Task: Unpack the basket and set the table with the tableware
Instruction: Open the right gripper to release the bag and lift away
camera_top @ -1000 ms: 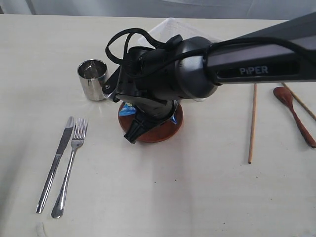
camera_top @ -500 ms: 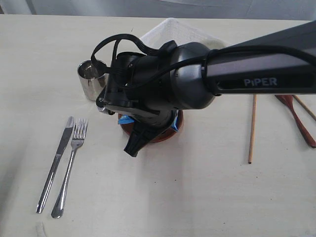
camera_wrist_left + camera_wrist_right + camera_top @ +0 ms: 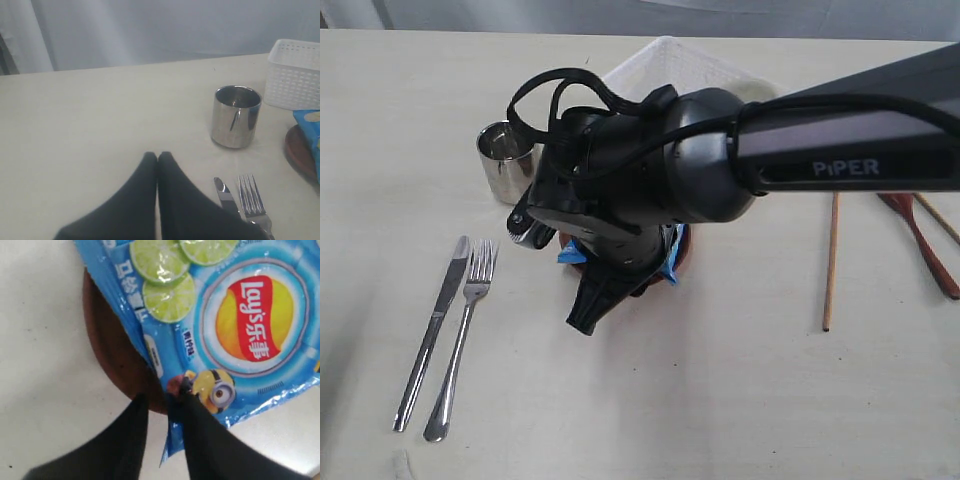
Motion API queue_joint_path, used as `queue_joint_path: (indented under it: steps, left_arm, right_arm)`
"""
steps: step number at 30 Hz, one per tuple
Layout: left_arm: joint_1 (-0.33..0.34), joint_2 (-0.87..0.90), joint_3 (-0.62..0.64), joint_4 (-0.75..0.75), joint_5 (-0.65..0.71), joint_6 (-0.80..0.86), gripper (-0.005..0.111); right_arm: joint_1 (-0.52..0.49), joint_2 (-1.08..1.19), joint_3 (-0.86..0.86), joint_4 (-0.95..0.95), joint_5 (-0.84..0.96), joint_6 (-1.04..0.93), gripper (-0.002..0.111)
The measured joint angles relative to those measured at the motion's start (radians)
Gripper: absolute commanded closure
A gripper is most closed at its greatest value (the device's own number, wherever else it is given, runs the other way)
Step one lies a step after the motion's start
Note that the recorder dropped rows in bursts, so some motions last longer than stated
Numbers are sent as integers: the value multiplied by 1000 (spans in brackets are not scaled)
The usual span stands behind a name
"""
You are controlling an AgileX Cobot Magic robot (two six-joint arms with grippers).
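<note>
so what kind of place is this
Probably a robot test bench staged as a dining table: knife and fork laid side by side, a steel cup on a pale tabletop, a robot arm over it, plain grey backdrop.

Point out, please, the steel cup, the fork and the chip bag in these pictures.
steel cup (image 3: 236, 120), left wrist view, middle of its shiny side wall.
fork (image 3: 461, 345), exterior view, midway along its handle.
chip bag (image 3: 255, 322), right wrist view, on the red and yellow logo.

The black arm (image 3: 650, 180) covers a blue bag (image 3: 569, 255) on the plate (image 3: 684, 245).
</note>
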Motion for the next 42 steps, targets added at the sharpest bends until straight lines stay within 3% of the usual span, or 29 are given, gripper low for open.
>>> queue_joint_path:
  steps: [7, 10, 12, 13, 16, 20, 25, 31, 42]
  left_arm:
    - [0, 0, 0, 0, 0, 0, 107]
    - [0, 0, 0, 0, 0, 0, 107]
    - [0, 0, 0, 0, 0, 0, 107]
    - [0, 0, 0, 0, 0, 0, 107]
    - [0, 0, 0, 0, 0, 0, 107]
    - [0, 0, 0, 0, 0, 0, 107]
    - [0, 0, 0, 0, 0, 0, 107]
    - [0, 0, 0, 0, 0, 0, 107]
    - [0, 0, 0, 0, 0, 0, 107]
  right_arm:
    - [0, -8, -13, 11, 55, -22, 67]
    - [0, -96, -38, 112, 68, -52, 71]
    - [0, -176, -13, 233, 84, -124, 92]
    - [0, -206, 13, 256, 84, -141, 108]
    - [0, -329, 204, 342, -25, -172, 109]
    - [0, -301, 359, 458, -218, -258, 109]
    - [0, -120, 266, 413, -355, -267, 109]
    - [-7, 0, 157, 267, -319, -206, 109]
    - [-188, 39, 94, 240, -355, -193, 109]
